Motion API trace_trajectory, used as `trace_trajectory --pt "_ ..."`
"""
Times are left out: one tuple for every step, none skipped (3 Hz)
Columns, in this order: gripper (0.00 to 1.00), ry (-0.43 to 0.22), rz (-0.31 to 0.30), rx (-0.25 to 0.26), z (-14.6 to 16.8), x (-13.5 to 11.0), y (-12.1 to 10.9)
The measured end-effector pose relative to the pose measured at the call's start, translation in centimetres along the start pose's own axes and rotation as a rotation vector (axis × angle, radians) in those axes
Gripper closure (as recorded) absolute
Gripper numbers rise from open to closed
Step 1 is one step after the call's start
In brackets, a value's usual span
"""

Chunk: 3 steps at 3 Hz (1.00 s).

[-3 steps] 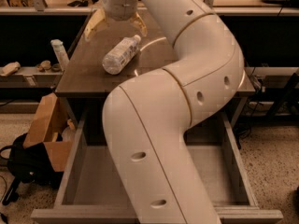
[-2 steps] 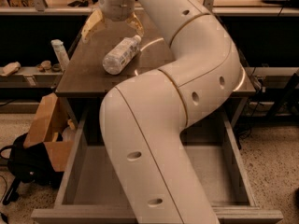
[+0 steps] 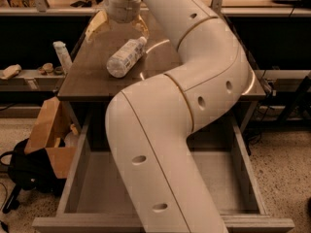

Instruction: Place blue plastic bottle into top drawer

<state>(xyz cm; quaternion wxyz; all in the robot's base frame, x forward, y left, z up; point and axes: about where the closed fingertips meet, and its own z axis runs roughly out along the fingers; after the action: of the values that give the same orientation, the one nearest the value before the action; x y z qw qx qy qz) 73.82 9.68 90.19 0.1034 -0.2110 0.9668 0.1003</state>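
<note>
The blue plastic bottle point(image 3: 125, 58) is clear and ribbed with a white cap. It lies on its side on the dark tabletop point(image 3: 92, 79), cap pointing to the back right. My gripper point(image 3: 120, 29) hangs just behind and above it, pointing down, with its yellowish fingers point(image 3: 97, 25) spread wide and nothing between them. The top drawer point(image 3: 73, 178) is pulled open below the table's front edge. Its grey floor is bare where it shows, and my white arm hides its middle.
A slim white bottle point(image 3: 61, 55) stands on a low shelf left of the table. An open cardboard box point(image 3: 48, 137) and a black bag point(image 3: 22, 171) sit on the floor beside the drawer's left side. Shelving runs along the back.
The arm has shifted only slightly. The bottle has not moved and the gripper stays open behind it.
</note>
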Motion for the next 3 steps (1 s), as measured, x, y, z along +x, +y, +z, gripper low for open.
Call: trace_trajectory --pt "0.00 0.002 0.048 -0.002 0.7 0.0 -1.4" --pt "0.00 0.027 0.125 -0.007 1.9 0.7 -3.6" --pt "0.00 0.059 0.203 -0.010 3.8 1.4 -5.6"
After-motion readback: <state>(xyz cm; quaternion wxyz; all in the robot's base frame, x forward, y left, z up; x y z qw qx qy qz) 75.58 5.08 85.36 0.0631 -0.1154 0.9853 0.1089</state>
